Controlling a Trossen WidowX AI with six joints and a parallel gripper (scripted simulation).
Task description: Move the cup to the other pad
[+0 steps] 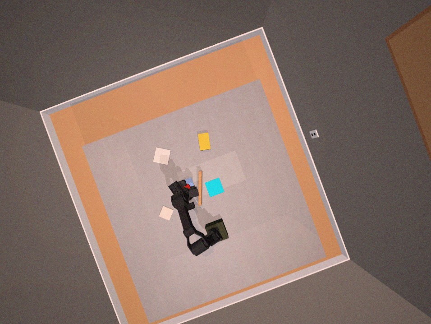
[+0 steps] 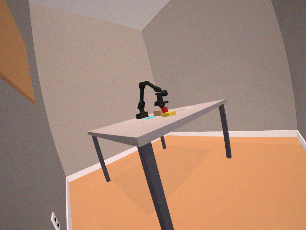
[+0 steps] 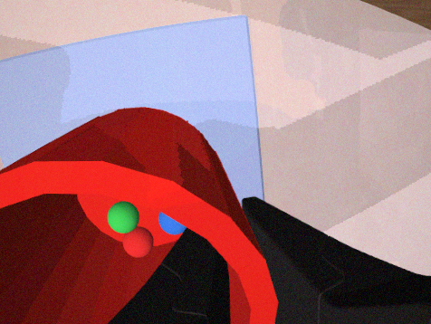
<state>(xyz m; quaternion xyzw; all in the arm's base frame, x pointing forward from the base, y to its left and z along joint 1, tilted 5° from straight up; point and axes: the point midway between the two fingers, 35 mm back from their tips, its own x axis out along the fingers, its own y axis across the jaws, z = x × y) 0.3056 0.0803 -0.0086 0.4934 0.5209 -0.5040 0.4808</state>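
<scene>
A red cup (image 1: pixel 187 187) (image 2: pixel 164 109) (image 3: pixel 199 199) is over the light blue pad (image 1: pixel 190 181) (image 3: pixel 150 73). A green marble (image 3: pixel 123 216), a red marble (image 3: pixel 138 243) and a blue marble (image 3: pixel 171 223) lie inside it. My gripper (image 1: pixel 184 188) (image 2: pixel 162 104) (image 3: pixel 230 214) is shut on the cup's wall, with one finger inside the rim and one outside. I cannot tell if the cup's base touches the pad. A cyan pad (image 1: pixel 214 187) (image 2: pixel 149 118) lies on the table beyond a low wooden bar (image 1: pixel 200 187) (image 2: pixel 157 112).
A yellow block (image 1: pixel 204 141) (image 2: pixel 168 113) lies past the bar's far end. Two pale squares (image 1: pixel 162 155) (image 1: pixel 166 213) lie on the table to the left of the arm. The arm's base (image 1: pixel 216 230) (image 2: pixel 141 115) stands near the cyan pad.
</scene>
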